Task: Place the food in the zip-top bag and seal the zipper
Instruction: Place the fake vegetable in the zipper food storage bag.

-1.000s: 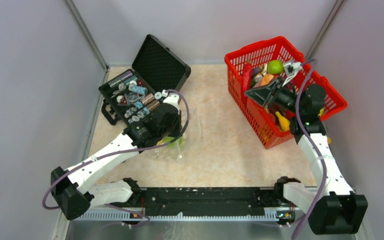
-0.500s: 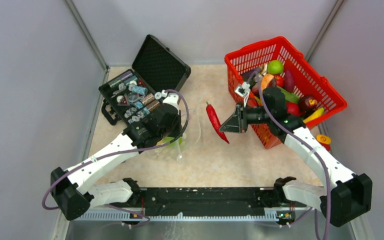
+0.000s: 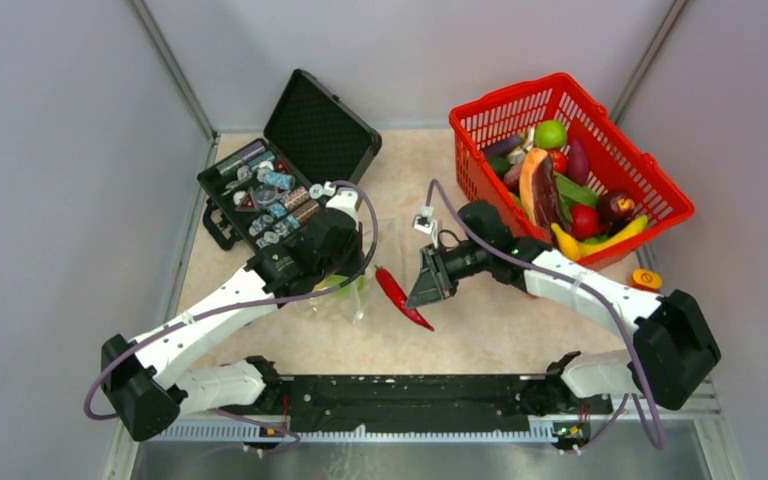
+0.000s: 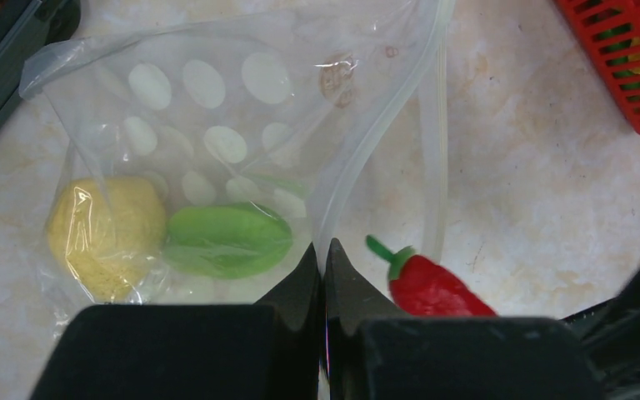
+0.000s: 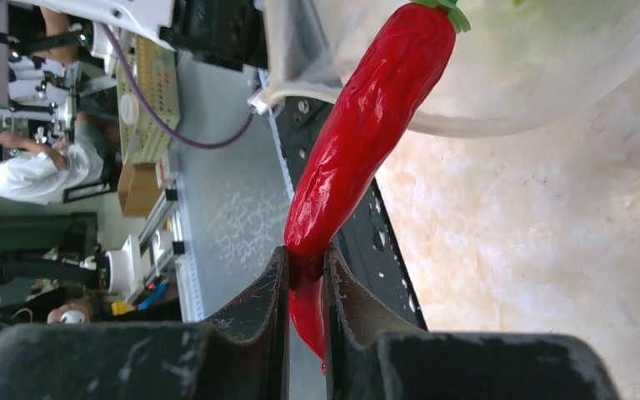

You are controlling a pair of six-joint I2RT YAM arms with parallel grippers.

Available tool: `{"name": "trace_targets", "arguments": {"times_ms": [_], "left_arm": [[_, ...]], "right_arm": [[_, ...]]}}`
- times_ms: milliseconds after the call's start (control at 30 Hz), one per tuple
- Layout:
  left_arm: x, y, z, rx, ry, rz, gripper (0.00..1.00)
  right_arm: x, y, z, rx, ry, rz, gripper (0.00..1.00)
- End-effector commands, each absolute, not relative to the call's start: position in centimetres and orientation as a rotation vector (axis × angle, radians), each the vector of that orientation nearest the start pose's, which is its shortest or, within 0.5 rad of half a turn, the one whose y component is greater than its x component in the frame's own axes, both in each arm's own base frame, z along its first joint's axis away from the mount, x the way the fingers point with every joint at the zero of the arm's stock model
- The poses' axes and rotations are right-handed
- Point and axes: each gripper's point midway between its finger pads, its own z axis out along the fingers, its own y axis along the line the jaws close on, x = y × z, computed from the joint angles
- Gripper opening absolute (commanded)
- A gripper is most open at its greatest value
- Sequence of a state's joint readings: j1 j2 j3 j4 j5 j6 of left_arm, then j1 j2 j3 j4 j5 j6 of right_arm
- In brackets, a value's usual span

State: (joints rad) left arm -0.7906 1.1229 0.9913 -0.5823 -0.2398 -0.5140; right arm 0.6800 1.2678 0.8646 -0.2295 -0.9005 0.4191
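My left gripper is shut on the mouth edge of the clear zip-top bag, and its whitish zipper runs up from the jaws. Inside the bag lie a yellow food piece and a green one. My right gripper is shut on the tail of a red chili pepper and holds it just off the bag's open mouth, stem end toward the bag. From above, the chili pepper hangs between the two grippers, right of the bag.
A red mesh basket with several more toy foods stands at the back right. An open black case with small metal parts sits at the back left. A small orange-topped thing lies right of the basket.
The right arm has lifted the red chili pepper out of the basket and swung it left and nearer, up to the bag's mouth. The left arm has held still.
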Motion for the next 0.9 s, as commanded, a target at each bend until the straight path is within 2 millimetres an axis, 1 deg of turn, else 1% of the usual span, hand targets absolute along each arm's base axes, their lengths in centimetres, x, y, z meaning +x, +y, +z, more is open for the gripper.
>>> {"name": "trace_targets", "arguments": {"times_ms": [0, 67, 133, 267, 300, 367, 400, 433, 567, 700, 800, 867], "left_arm": [[24.5, -21.8, 20.0, 0.188, 2.245, -0.463, 0.0], [24.3, -22.0, 20.0, 0.205, 2.243, -0.476, 0.0], [24.0, -22.2, 19.9, 0.24, 2.246, -0.493, 0.0], [23.1, -22.9, 19.4, 0.316, 2.266, -0.539, 0.0], [22.8, -23.1, 19.3, 0.332, 2.272, -0.557, 0.0], [22.3, -23.5, 19.0, 0.368, 2.279, -0.593, 0.0], [22.0, -23.7, 19.0, 0.389, 2.276, -0.613, 0.0], [21.8, -23.9, 18.8, 0.407, 2.276, -0.626, 0.0], [21.5, -23.8, 18.8, 0.419, 2.277, -0.635, 0.0], [21.6, -24.0, 19.9, 0.403, 2.246, -0.658, 0.0], [21.2, -24.8, 21.0, 0.426, 2.226, -0.724, 0.0], [21.2, -25.1, 21.7, 0.428, 2.21, -0.747, 0.0]], "right_arm": [[14.6, 32.1, 19.3, -0.917, 2.224, 1.526, 0.0], [15.6, 32.6, 18.8, -0.882, 2.254, 1.495, 0.0], [16.8, 33.3, 18.8, -0.844, 2.264, 1.473, 0.0], [18.0, 34.7, 20.3, -0.807, 2.208, 1.517, 0.0], [18.3, 34.9, 20.4, -0.801, 2.213, 1.516, 0.0], [19.0, 35.3, 19.9, -0.778, 2.258, 1.499, 0.0], [19.4, 35.5, 19.2, -0.772, 2.299, 1.474, 0.0], [19.9, 35.6, 18.9, -0.755, 2.319, 1.453, 0.0], [21.5, 36.5, 18.8, -0.628, 2.35, 1.439, 0.0], [23.4, 36.9, 19.0, -0.518, 2.356, 1.372, 0.0], [24.0, 37.5, 20.0, -0.48, 2.316, 1.388, 0.03], [24.3, 38.0, 20.2, -0.479, 2.308, 1.351, 0.05]]}}
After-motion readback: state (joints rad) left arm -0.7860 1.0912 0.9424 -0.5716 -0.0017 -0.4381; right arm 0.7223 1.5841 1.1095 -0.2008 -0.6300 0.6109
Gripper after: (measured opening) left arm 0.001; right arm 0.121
